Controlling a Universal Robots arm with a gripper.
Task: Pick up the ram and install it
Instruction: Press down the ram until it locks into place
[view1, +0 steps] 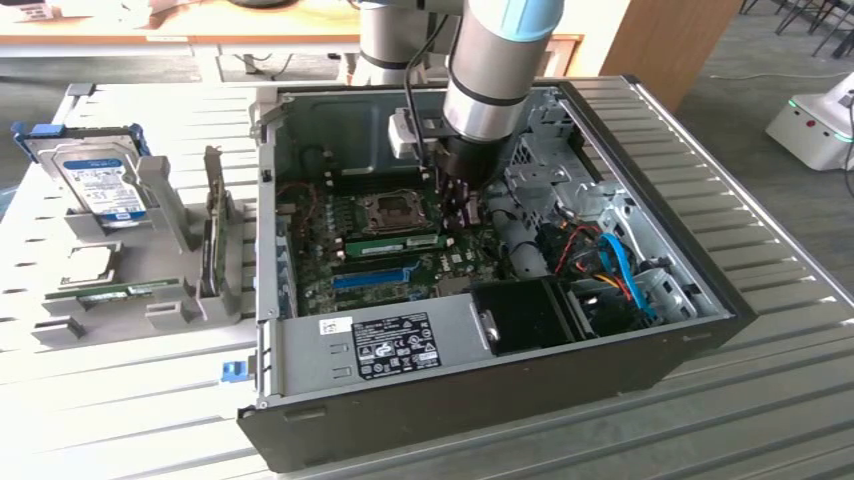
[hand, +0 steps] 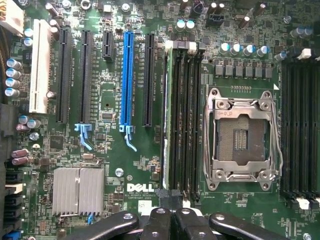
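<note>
A green ram stick (view1: 400, 243) lies in the motherboard beside the blue slot (view1: 370, 276) inside the open computer case (view1: 400, 345). In the wrist view the ram (hand: 166, 115) is seen edge-on, standing in the outermost of several black memory slots (hand: 186, 115), next to the empty processor socket (hand: 242, 135). My gripper (view1: 454, 212) hangs just above these slots, close to the ram's end. Its black fingers (hand: 159, 222) are pressed together with nothing visible between them, so the gripper (hand: 170, 207) is shut. A second green stick (view1: 118, 292) rests on the grey rack outside the case.
A grey rack (view1: 160, 250) at the exterior view's left holds a hard drive (view1: 100, 180) and an upright card (view1: 214, 230). Inside the case are cables (view1: 614, 265), a black fan shroud (view1: 534, 310) and a heatsink (hand: 78, 191). The case walls ring the motherboard.
</note>
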